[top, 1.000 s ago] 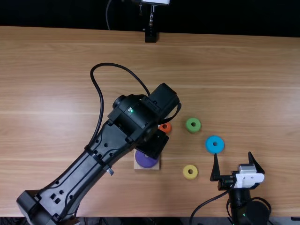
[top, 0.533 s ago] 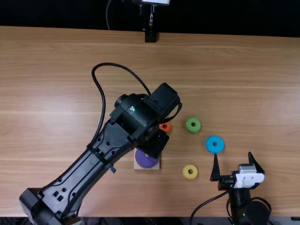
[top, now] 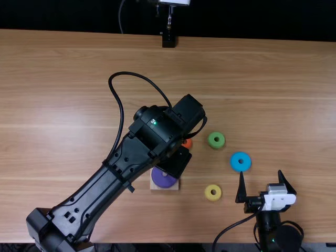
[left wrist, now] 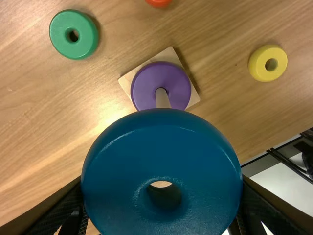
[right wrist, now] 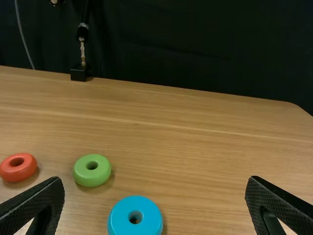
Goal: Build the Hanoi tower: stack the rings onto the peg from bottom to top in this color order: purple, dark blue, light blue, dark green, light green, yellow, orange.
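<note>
Left gripper (top: 176, 160) grips our dark blue ring (left wrist: 127, 142) near the peg (left wrist: 163, 100)

We have the dark blue ring pinched between the left gripper's fingers, parted by the ring's own width. It is thick and glossy, rounded at the rim, with a round hole through its middle. We hold it above the table, close to the peg and apart from the purple ring (top: 159, 180).

Our right gripper, to the peg's right and well apart from it, has its fingers wide apart with nothing between them.

We count seven rings: one gripped, one on the peg and five on the table. Purple, flat and wide, surrounds the peg on its one square wooden base (left wrist: 194, 97). Beyond the peg lie dark green (left wrist: 57, 33) to its left, and orange (top: 187, 144) and light green (top: 211, 140) to its right. Light blue (top: 234, 162) sits well to the peg's right, slightly beyond it; yellow (top: 208, 192) is nearer, also right of it.
</note>
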